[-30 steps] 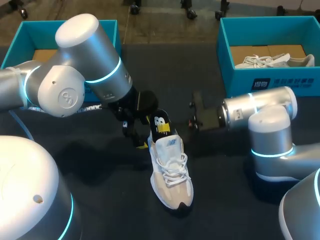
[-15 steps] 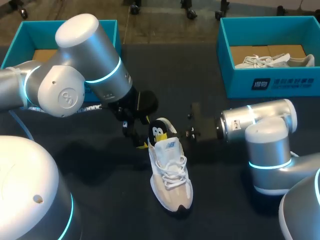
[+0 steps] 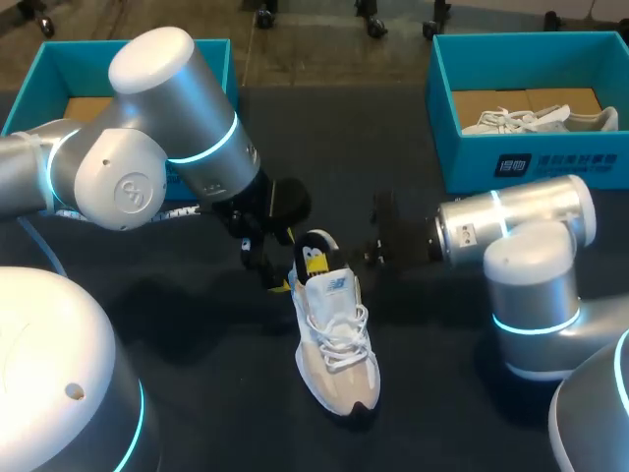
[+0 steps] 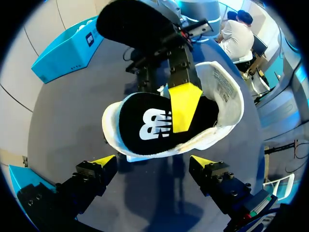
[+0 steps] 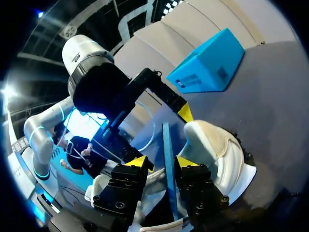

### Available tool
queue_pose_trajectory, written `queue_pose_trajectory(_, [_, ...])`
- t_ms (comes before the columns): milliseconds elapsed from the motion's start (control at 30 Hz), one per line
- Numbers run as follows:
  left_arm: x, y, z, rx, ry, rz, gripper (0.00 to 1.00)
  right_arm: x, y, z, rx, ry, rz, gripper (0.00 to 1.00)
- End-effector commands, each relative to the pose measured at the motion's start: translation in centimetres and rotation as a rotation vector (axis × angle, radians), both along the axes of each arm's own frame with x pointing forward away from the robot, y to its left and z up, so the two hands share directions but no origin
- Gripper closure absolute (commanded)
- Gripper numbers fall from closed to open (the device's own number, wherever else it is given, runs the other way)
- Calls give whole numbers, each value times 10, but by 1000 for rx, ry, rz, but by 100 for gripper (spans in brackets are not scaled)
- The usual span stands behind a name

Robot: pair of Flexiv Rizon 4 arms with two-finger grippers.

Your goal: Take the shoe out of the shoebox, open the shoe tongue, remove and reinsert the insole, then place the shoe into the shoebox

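The white shoe lies on the dark table, toe nearest the robot (laces up). At its heel the black insole stands tilted in the opening. The left gripper sits just beside the heel, its jaws spread wide and the heel ahead of them, apart from both. The right gripper meets the heel from the other side with the insole edge-on inside it; whether it clamps the insole cannot be told. Farther off, a teal shoebox holds another shoe, and a second teal box sits far left.
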State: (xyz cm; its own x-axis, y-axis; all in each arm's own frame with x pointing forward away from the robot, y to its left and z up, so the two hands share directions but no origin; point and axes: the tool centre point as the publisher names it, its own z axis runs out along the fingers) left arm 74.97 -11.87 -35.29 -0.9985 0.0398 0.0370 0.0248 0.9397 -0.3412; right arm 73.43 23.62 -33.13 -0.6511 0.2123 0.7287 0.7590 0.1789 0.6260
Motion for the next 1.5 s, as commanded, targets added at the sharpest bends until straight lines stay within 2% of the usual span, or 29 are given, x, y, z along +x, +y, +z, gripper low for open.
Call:
queue_pose_trajectory(33, [0,0,-2,0,-1,0,0,9,-4,4,-11,2,30,65])
queue_pose_trajectory(100, [0,0,-2,0,-1,0,0,13,-6,4,-7,-3,36,66])
queue_pose_trajectory(167, [0,0,-2,0,-1,0,0,17,-8,4,0,-7,41,71])
queue_pose_trajectory(200, [0,0,-2,0,-1,0,0,19,-9,3,2,-7,45,82])
queue_pose_trajectory(233, [0,0,-2,0,-1,0,0,21,-9,2,5,-5,49,100])
queue_pose_trajectory(433, [0,0,-2,0,-1,0,0,22,-7,-5,0,55,45,100])
queue_pose_trajectory(633, [0,0,-2,0,-1,0,0,3,-4,-17,-11,117,6,100])
queue_pose_trajectory(800, [0,0,-2,0,-1,0,0,-10,-3,-21,-7,122,-13,100])
queue_pose_trajectory(1000, [0,0,-2,0,-1,0,0,-6,-2,-14,-26,97,-14,100])
queue_pose_trajectory(1067, [0,0,-2,0,-1,0,0,-3,-3,-10,-37,85,-10,72])
queue_pose_trajectory(1133, [0,0,0,-1,-5,-1,0,-1,-4,-7,-47,76,-4,62])
queue_pose_trajectory(1200, [1,1,2,0,-9,-1,0,3,-5,-3,-58,68,4,60])
queue_pose_trajectory(1500, [6,7,13,-9,-26,9,0,12,-11,8,-111,58,35,60])
